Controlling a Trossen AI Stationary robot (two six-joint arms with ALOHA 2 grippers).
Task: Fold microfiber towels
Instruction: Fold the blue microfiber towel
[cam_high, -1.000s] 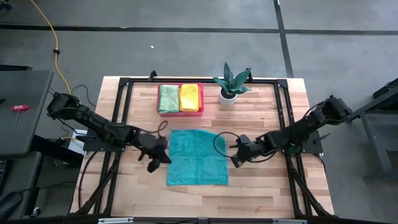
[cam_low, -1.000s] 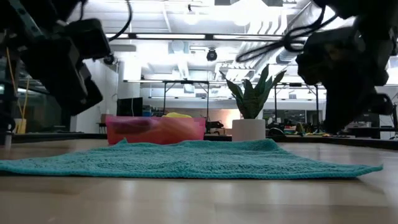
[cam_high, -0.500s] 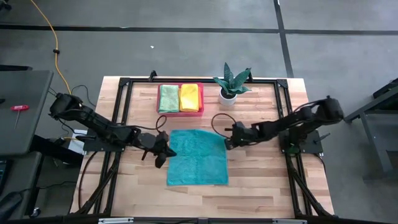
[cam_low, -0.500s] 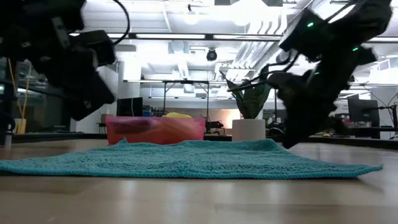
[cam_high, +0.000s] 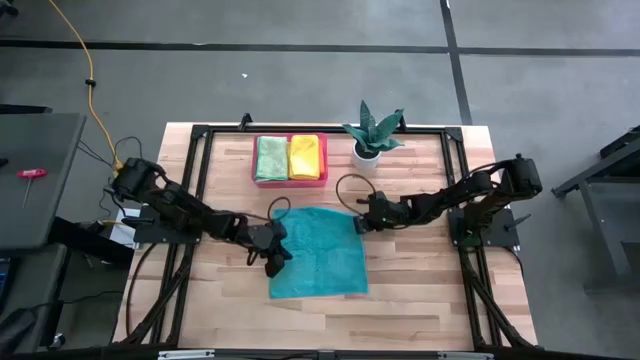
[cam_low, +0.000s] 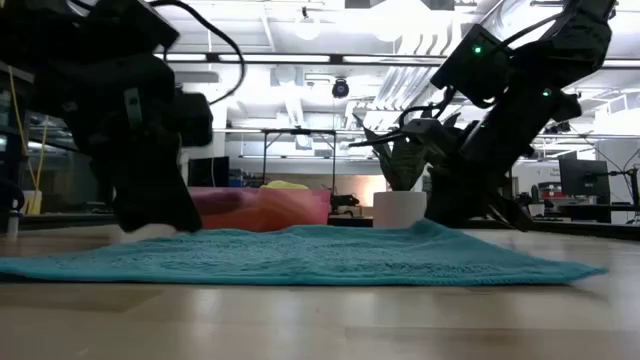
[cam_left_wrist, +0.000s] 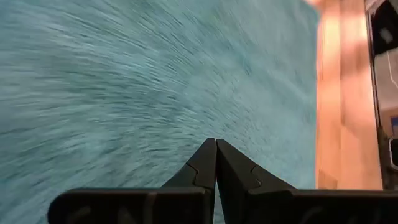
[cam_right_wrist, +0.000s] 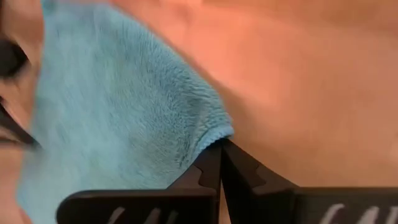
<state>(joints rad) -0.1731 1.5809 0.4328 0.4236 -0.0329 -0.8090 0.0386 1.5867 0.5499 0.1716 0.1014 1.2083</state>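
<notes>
A teal microfiber towel lies spread flat on the wooden table. My left gripper is shut and slants down over the towel's left edge; in the left wrist view its tips are over the teal pile. My right gripper is shut at the towel's far right corner. In the low view, both grippers are down at towel level, the left and the right. My left gripper's shut tips are right over the towel's surface near its left edge, slanting down from the table's left; I cannot tell whether they touch it. My right gripper's shut tips meet the hem of the towel's far right corner, slanting down from the table's right. Nothing shows between the fingers, and the corner lies on the table.
A pink tray at the table's far side holds a folded green towel and a folded yellow towel. A potted plant stands to the tray's right. Black frame rails run along the table's sides.
My left gripper has gone toward the table's right edge and down, from beside the towel to over its left edge. My right gripper has gone toward the far edge and leftward, then down, from beside the towel's right edge to its far right corner. Both have stayed shut.
</notes>
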